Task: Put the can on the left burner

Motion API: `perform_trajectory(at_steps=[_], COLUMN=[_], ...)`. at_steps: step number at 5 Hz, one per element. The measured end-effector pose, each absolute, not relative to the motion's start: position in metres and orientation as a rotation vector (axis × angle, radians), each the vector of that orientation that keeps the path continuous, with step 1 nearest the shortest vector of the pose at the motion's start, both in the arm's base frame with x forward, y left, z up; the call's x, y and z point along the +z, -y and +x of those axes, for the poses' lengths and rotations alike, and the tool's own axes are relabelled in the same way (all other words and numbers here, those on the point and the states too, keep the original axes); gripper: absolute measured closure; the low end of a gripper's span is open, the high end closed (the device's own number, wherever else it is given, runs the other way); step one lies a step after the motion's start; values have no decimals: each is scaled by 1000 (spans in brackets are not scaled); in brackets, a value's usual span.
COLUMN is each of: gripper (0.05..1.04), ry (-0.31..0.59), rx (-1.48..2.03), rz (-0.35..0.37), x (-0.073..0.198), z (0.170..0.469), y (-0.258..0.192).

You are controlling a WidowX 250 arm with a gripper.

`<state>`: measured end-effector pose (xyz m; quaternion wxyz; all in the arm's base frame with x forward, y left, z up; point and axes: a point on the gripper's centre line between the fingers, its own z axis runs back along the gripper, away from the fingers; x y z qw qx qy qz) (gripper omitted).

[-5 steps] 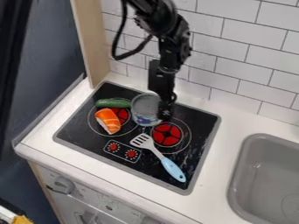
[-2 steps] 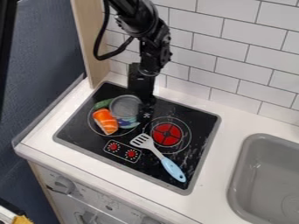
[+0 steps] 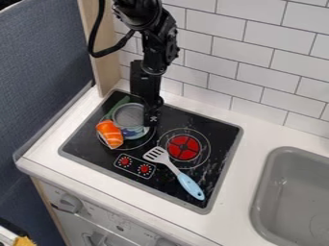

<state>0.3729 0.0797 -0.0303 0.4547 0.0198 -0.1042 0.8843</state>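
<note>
Against the right side of the can (image 3: 131,121), the black gripper (image 3: 151,116) hangs down over the back left part of the stove. The can is an open-topped or grey-topped cylinder with a blue and white side, and it stands upright over the left burner (image 3: 132,147), hiding its red centre. Part of the burner's thin ring shows around and in front of the can. How the gripper holds or touches the can is hard to make out.
Orange sushi toy (image 3: 110,134) touches the can's left front; the green cucumber (image 3: 120,105) lies behind it. A spatula (image 3: 173,168) with a blue handle lies right of the knobs (image 3: 134,166), near the right burner (image 3: 183,147). A grey sink (image 3: 292,192) is at the right.
Gripper and can have moved left together, from between the burners onto the left one. The sushi toy has shifted slightly left, and the cucumber has been pushed left and turned.
</note>
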Motion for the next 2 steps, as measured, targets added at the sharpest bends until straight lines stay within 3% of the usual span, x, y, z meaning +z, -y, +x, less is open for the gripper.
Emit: perform_trajectory(at_steps=[2], gripper=[83], ry=[267], rx=[2142], rz=[-57], x=[14], z=[382], y=[-71])
